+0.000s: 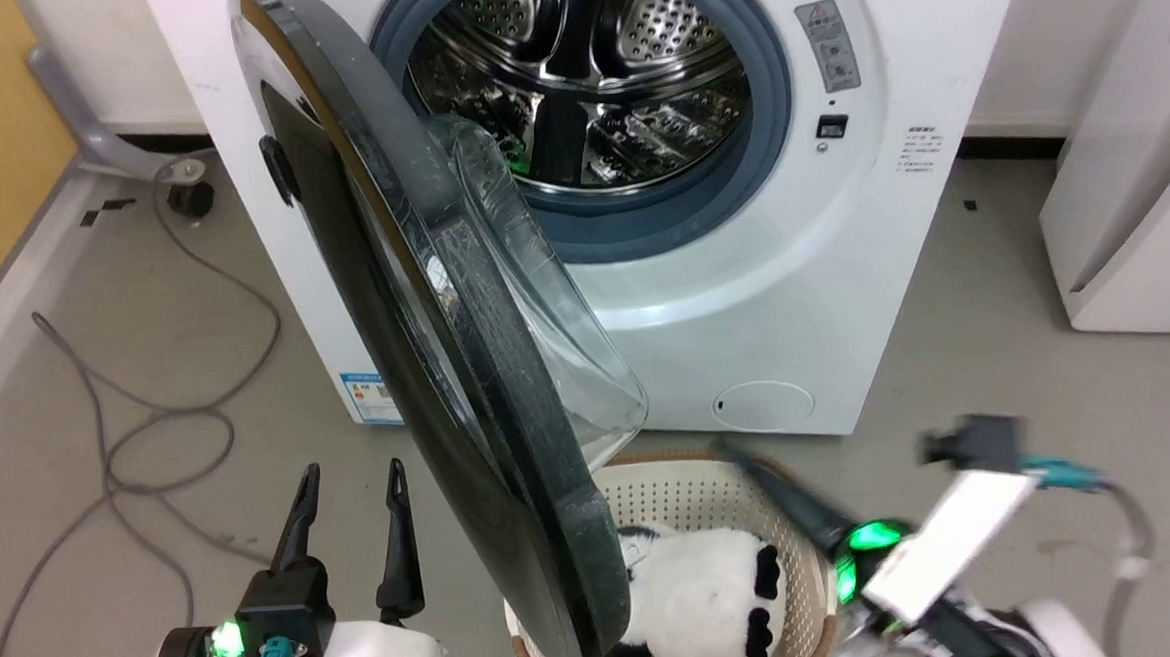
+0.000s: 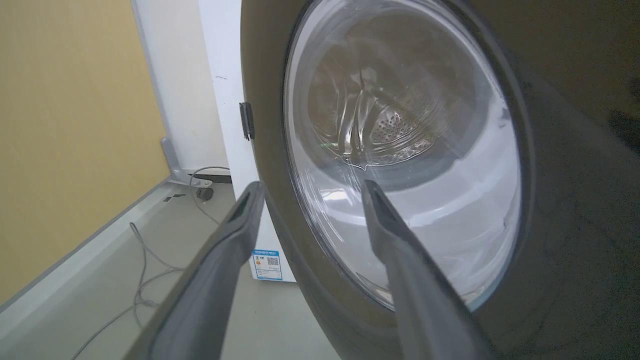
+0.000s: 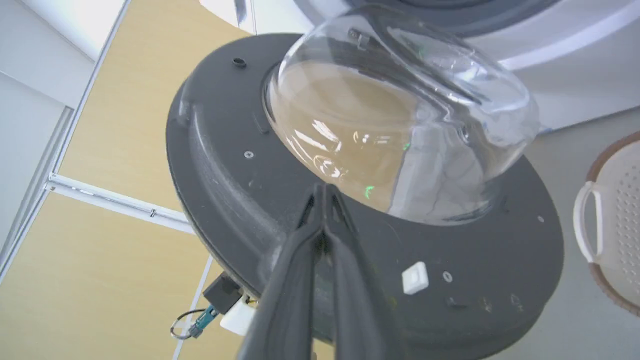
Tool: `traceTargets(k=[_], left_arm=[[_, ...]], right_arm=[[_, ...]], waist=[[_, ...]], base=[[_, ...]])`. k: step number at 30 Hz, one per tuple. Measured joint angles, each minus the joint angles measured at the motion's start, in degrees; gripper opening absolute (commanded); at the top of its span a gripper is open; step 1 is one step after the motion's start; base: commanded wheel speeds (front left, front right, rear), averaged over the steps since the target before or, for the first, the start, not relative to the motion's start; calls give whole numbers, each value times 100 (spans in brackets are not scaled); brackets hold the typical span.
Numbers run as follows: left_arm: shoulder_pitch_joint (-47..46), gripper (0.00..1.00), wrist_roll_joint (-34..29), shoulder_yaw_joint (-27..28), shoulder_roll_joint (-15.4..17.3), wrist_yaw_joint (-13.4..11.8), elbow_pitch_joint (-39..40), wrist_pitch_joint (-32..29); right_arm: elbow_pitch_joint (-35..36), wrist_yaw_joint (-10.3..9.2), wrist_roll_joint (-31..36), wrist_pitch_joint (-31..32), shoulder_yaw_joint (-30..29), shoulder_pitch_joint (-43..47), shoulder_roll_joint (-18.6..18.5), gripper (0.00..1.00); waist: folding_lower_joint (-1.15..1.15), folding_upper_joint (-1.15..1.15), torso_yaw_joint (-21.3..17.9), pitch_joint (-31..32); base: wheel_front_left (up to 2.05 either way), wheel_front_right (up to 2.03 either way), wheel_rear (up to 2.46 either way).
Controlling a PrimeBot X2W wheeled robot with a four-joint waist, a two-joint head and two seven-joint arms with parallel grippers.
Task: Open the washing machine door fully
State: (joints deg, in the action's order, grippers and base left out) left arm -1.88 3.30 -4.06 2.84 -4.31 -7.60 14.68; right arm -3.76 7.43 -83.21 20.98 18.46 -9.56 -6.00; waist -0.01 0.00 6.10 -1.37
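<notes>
Head view, door: washing machine door (image 1: 427,377) swung out, edge-on to the camera, hinged at the view's left of the washing machine (image 1: 763,289); drum exposed.
Head view, left tool: left tool (image 1: 352,471) has its fingers apart, empty, beside the door's outer face.
Left wrist view: fingers spread, door glass just ahead.
Right wrist view: right tool (image 3: 324,190) has its fingers together, tips pointing toward the door's inner face by the glass bowl; not touching.

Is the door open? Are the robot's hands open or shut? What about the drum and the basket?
Washing machine door: partly open, not fully.
Drum: empty as far as it shows.
Left gripper: open, holding nothing.
Right gripper: shut, tips clear of the door.
Basket: holds a black-and-white plush toy.
</notes>
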Motion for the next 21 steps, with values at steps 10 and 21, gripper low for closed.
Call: traceTargets(k=[10, 21], left_arm=[[69, 100, 35, -2, 0, -3, 11, 0], [104, 100, 32, 62, 0, -3, 103, 0]], right_arm=[[548, 0, 1831, -3137, -341, 174, -651, 0], [942, 1, 6478, -3573, -1856, 512, -303, 0]], waist=[[0, 0, -60, 92], [0, 0, -131, 139]], base=[[0, 0, 0], [0, 0, 0]])
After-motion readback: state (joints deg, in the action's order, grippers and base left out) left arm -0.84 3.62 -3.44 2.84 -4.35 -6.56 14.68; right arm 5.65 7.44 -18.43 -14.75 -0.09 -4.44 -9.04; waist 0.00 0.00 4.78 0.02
